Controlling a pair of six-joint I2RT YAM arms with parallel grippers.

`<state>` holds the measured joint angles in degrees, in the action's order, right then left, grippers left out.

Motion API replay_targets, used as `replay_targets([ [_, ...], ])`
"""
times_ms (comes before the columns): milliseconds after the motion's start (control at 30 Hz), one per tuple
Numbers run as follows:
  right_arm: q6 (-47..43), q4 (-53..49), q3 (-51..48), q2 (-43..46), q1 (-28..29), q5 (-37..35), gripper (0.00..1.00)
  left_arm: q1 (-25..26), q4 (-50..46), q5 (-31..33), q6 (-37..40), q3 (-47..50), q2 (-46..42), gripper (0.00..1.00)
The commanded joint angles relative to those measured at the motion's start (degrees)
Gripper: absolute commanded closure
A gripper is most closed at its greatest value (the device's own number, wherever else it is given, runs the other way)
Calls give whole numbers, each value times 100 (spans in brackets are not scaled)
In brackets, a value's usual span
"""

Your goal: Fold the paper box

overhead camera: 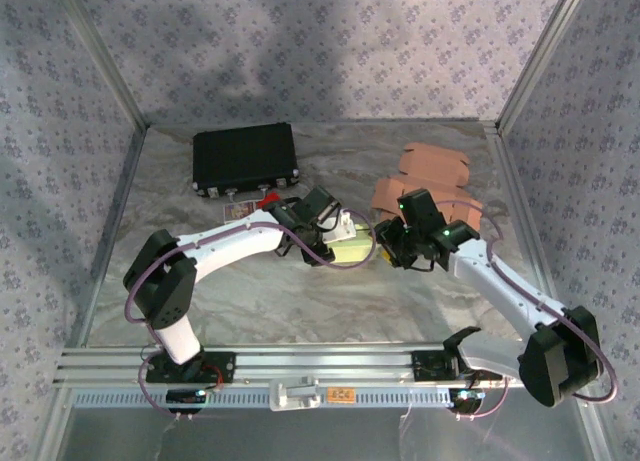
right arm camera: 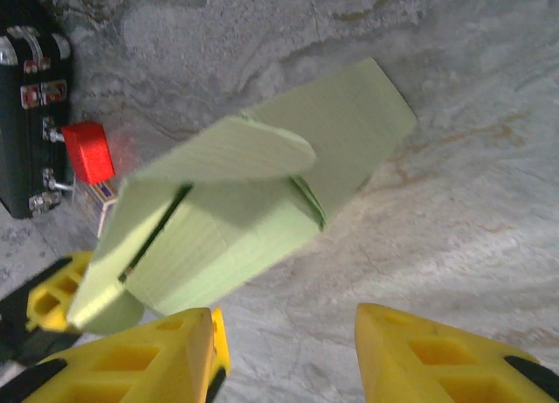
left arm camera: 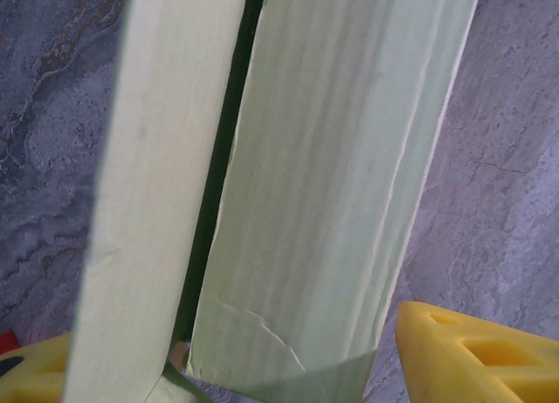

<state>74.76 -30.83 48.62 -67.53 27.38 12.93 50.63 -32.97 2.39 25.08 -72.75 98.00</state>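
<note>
The pale green paper box [overhead camera: 352, 245] lies on the marble table between my two grippers. In the left wrist view its long panels [left arm camera: 332, 158] run up the frame with a dark slit between two of them. My left gripper [left arm camera: 227, 343] straddles the box's end, a yellow finger [left arm camera: 472, 355] on each side, and is partly open. The right wrist view shows the box [right arm camera: 236, 219] tilted, with one rounded flap standing up. The left arm's yellow finger [right arm camera: 48, 298] is at its far end. My right gripper [right arm camera: 286, 317] is open over bare table just right of the box, touching nothing.
A black case [overhead camera: 245, 159] sits at the back left, with a small red block [overhead camera: 268, 198] by its front corner. A stack of flat brown cartons [overhead camera: 430, 176] lies at the back right, behind my right gripper [overhead camera: 392, 246]. Patterned walls close in the table.
</note>
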Motion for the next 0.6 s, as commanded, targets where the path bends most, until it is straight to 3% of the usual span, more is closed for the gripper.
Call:
replay_targets([
  [0,255,391,11,-263,27,-360,53,-34,-143,-129,-74,-221,62,36],
  [367,-25,-240,212,-709,-31,-263,64,-39,-176,-298,-65,-361,97,39],
  [567,-1077,-1255,1122,-498,-164,-497,64,-28,-234,-367,-12,-467,141,41],
])
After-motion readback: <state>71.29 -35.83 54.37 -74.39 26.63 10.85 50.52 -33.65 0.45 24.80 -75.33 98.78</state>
